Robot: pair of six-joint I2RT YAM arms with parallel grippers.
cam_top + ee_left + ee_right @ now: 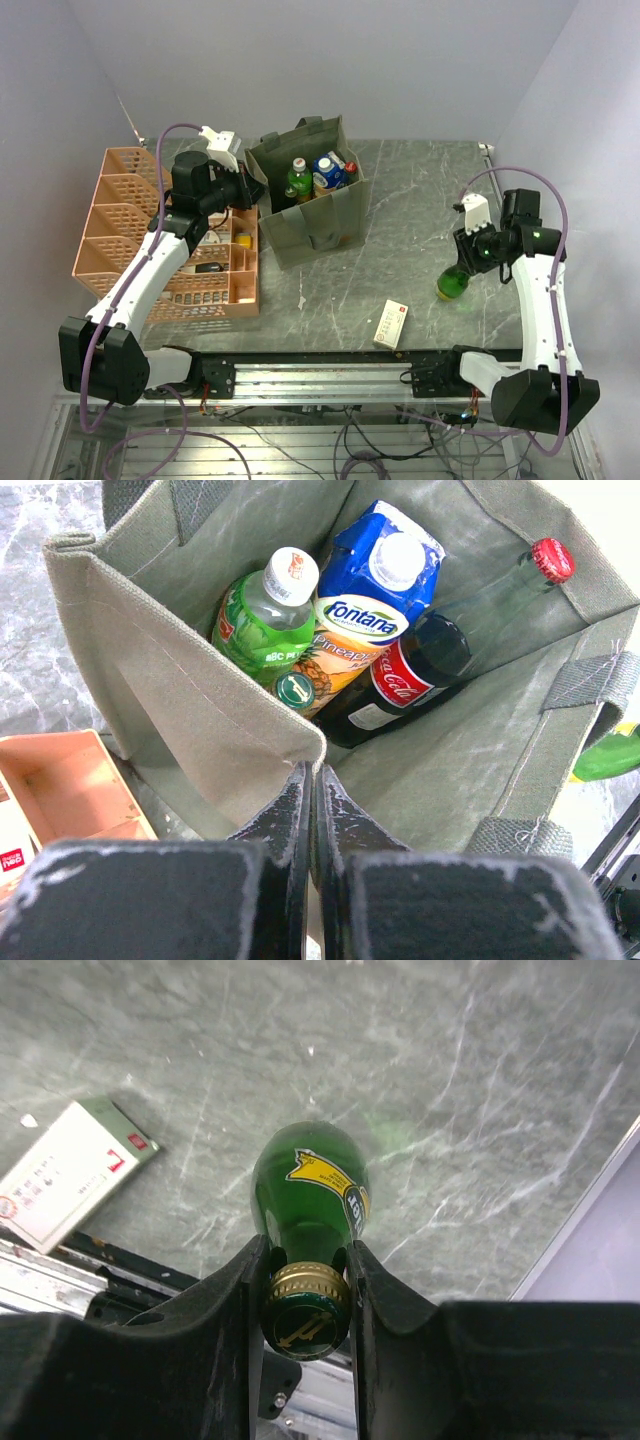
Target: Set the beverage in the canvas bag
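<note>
Right claw (306,1252) clamped on neck of green glass bottle (310,1185), at right side of grey marbled table (420,200), well apart from olive-green canvas bag (320,228). Left claw (315,785) pinched shut on bag rim. Grasp done; carry and drop remain.

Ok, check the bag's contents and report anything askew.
In the canvas bag, the cola bottle leans diagonally, its red cap up against the bag's wall, while the green-labelled bottle and juice carton stand roughly upright. Nothing looks spilled.
</note>
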